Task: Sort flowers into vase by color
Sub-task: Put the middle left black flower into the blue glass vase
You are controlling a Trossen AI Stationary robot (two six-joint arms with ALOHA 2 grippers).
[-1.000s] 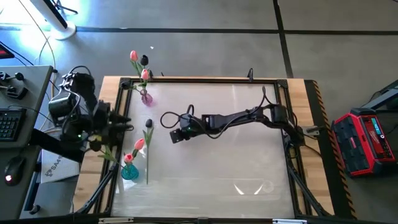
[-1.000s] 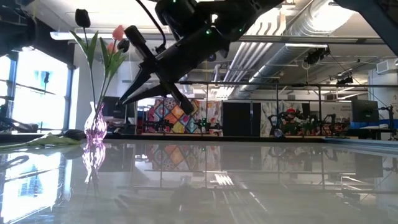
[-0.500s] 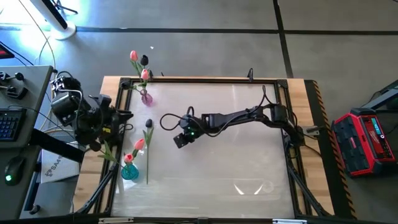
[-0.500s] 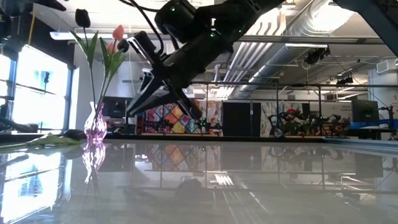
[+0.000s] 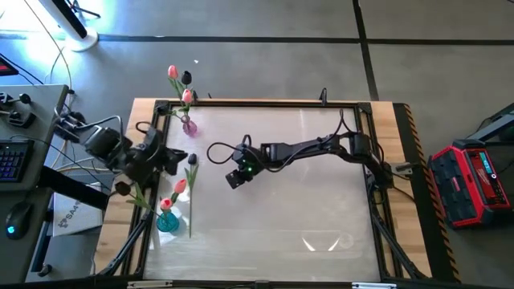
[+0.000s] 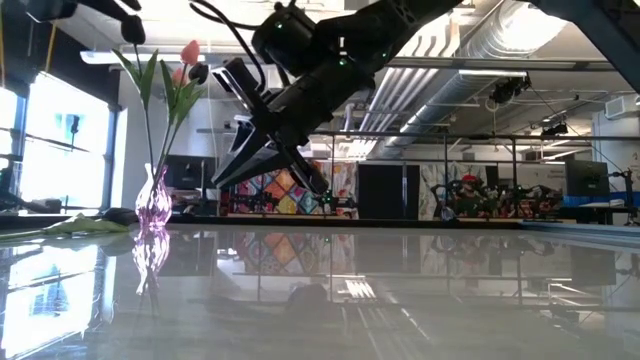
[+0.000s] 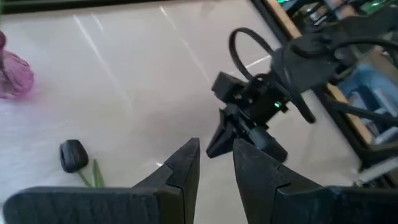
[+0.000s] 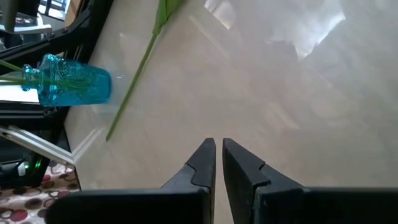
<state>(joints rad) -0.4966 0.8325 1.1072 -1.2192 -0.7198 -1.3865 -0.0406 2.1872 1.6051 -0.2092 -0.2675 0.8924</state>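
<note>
- Since the earlier frame, I note the left pincer [image 5: 178, 156] has swung inward to the desk [image 5: 321, 217] edge, near the dark tulip [image 5: 191, 160] lying flat.
- Its fingers sit slightly parted, empty.
- Right pincer [image 5: 230, 180] hangs mid-desk, nearly clenched, empty.
- Purple vase [image 5: 189, 124] and blue vase [image 5: 167, 222] each hold tulips.

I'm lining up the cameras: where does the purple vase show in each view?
High view: the purple vase stands near the table's top-left corner in the picture.
Low view: at the left, upright on the table.
Left wrist view: at the picture's left edge.
Right wrist view: not in it; only the blue vase shows.
Shared landmark: the right tool, seen in the high, low and left wrist views.
</note>
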